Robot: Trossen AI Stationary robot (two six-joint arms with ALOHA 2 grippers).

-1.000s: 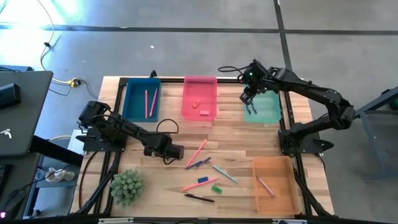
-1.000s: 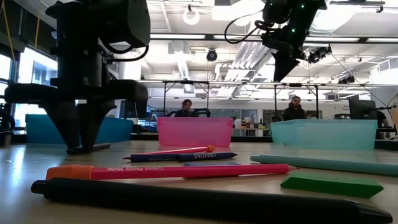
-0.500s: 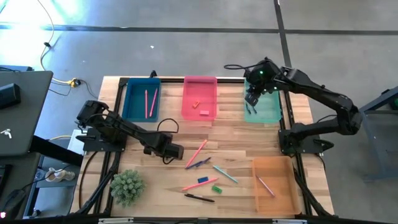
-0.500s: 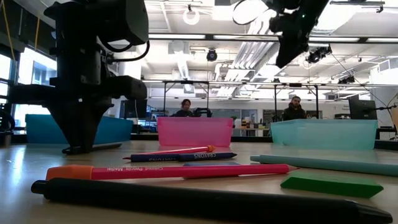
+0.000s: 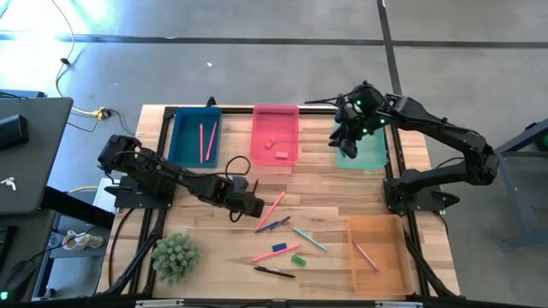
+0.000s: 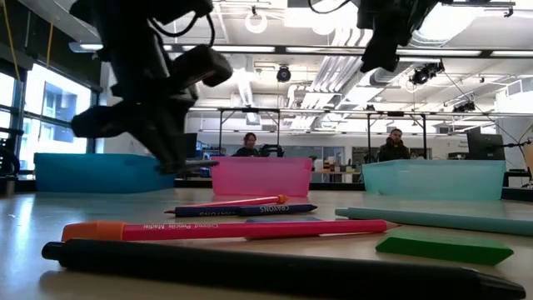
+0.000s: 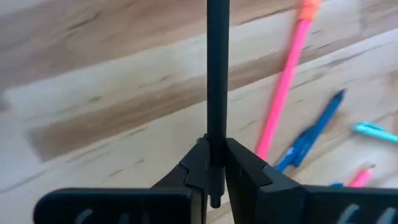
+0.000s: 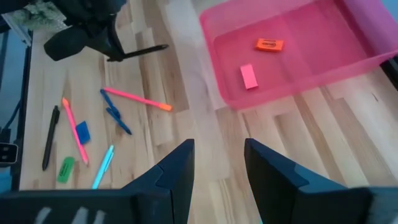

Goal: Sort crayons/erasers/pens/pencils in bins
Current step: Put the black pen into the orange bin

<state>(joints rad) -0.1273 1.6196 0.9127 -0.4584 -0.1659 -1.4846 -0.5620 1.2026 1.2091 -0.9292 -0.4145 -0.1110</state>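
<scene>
My left gripper (image 5: pixel 247 205) is shut on a black pen (image 7: pixel 217 74) just above the table's middle left; the low view shows the pen (image 6: pixel 198 165) sticking out of it. Loose on the wood lie a pink pencil (image 5: pixel 271 210), a blue crayon (image 5: pixel 272 225), a teal pen (image 5: pixel 308 239), another pink stick (image 5: pixel 274 253), a blue eraser (image 5: pixel 279 248), a green eraser (image 5: pixel 298 258) and a second black pen (image 5: pixel 274 272). My right gripper (image 8: pixel 217 168) hangs open high over the left edge of the teal bin (image 5: pixel 366 150), with nothing between its fingers. My left gripper pinches the black pen near one end (image 7: pixel 216 146) between its two fingers; a short stub (image 7: pixel 216 200) sticks out behind them. The fingers come slanting down from above and lie across the pen. The pen is lifted clear of the table, roughly level.
The blue bin (image 5: pixel 181 137) at the far left holds two pink sticks; the pink bin (image 5: pixel 276 158) holds an orange and a pink eraser; the orange bin (image 5: pixel 385 231) at the near right holds a pink stick. A green spiky plant (image 5: pixel 175 255) stands near left.
My left gripper has shut on the black pen that lay between its fingers, then risen and tipped, shifting a little toward the table's right. The pen has come off the wood and hangs clear. My right gripper has turned above the teal bin, staying open.
</scene>
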